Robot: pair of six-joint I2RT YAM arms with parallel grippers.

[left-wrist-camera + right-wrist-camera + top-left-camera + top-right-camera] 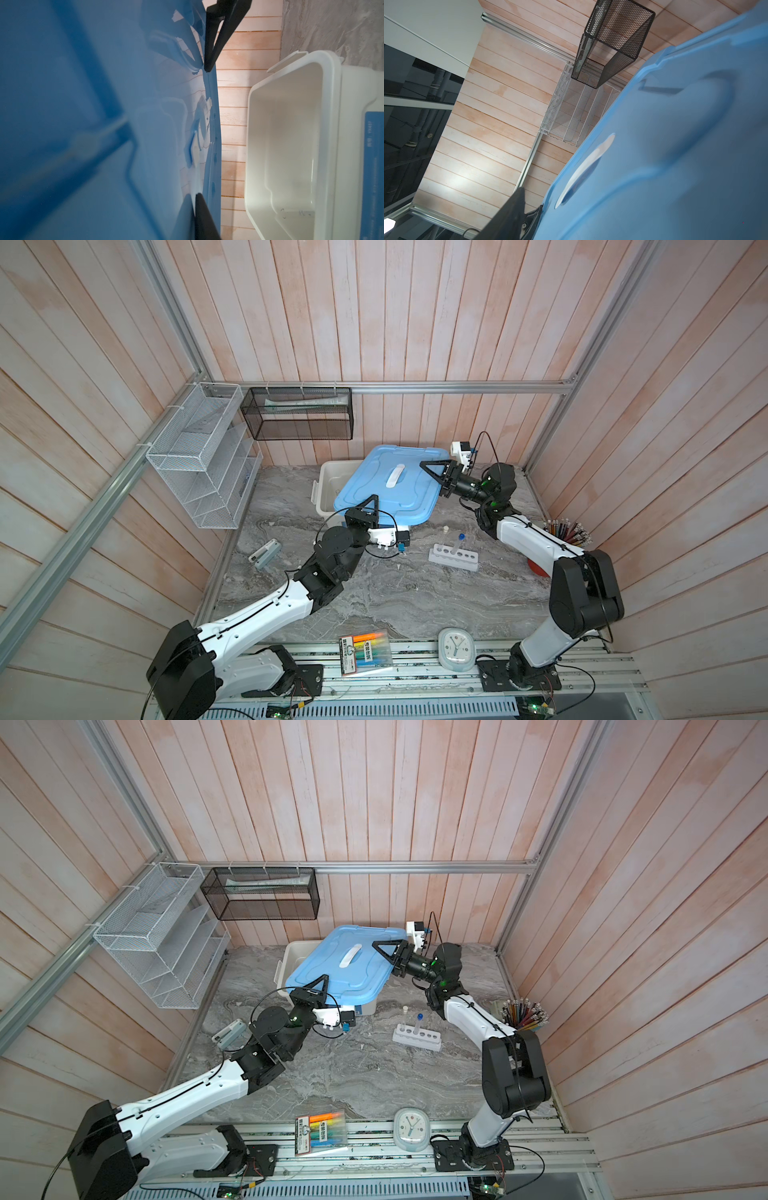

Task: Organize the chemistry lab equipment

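Observation:
A blue lid (390, 485) (345, 965) hangs tilted over the open white bin (332, 479) (291, 145). My left gripper (372, 506) (195, 199) is shut on the lid's near left edge. My right gripper (430, 470) (533, 207) straddles the lid's right edge, open, its upper finger (517, 199) a little off the lid's surface. On the table, the white rack (453, 558) (417, 1039) holds the white-capped tube (445, 537) and the blue-capped tube (458, 543), both upright. A faint clear item (295, 214) lies on the bin's floor.
A red cup of pencils (567, 533) stands by the right wall. A clock (456, 649) and a marker pack (366, 651) lie at the front edge, a grey stapler-like item (266, 553) at the left. White wire shelves (199, 456) and a black mesh basket (297, 412) hang on the walls.

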